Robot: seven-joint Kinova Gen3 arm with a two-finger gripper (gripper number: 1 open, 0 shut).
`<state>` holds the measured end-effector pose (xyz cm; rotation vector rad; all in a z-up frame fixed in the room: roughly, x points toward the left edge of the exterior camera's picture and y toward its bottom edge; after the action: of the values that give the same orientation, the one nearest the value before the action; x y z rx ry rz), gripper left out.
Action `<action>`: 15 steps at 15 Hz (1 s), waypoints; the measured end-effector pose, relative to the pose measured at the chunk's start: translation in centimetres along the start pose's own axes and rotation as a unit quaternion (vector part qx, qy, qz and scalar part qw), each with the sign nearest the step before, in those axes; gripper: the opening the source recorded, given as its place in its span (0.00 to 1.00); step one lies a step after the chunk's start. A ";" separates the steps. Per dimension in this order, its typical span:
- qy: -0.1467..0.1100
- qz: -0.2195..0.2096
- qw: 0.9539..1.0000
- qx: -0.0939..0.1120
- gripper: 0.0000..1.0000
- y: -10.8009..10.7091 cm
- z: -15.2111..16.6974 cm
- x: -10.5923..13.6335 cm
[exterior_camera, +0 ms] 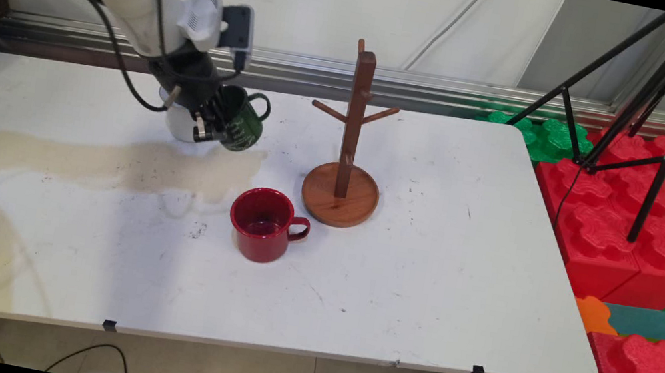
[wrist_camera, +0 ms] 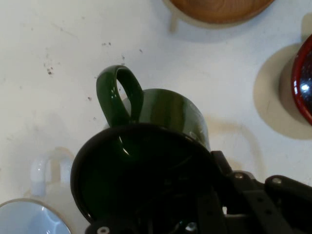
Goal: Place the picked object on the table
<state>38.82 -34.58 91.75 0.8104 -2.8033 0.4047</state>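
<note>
My gripper (exterior_camera: 212, 124) is shut on the rim of a dark green mug (exterior_camera: 244, 122), with one finger inside the cup and the other outside. The mug hangs tilted just above the table, its handle toward the wall. From the hand view, the green mug (wrist_camera: 168, 114) fills the middle over my gripper (wrist_camera: 208, 197), handle up and to the left. A white mug (exterior_camera: 179, 124) stands right behind my hand; its rim and handle show as the white mug (wrist_camera: 30, 214) at the lower left.
A red mug (exterior_camera: 263, 223) stands upright near the table's middle, handle to the right. Beside it rises a wooden mug tree (exterior_camera: 350, 142) on a round base, its pegs bare. Red and green foam blocks (exterior_camera: 631, 216) and a black tripod (exterior_camera: 652, 91) stand right of the table.
</note>
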 end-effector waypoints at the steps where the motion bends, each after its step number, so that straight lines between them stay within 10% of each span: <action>1: -0.006 0.002 1.000 -0.001 0.00 -0.1 0.4 0.2; 15: -0.094 0.020 0.995 -0.023 0.00 -2.4 7.5 2.9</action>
<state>36.85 -40.31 85.89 0.8237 -2.9939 0.2835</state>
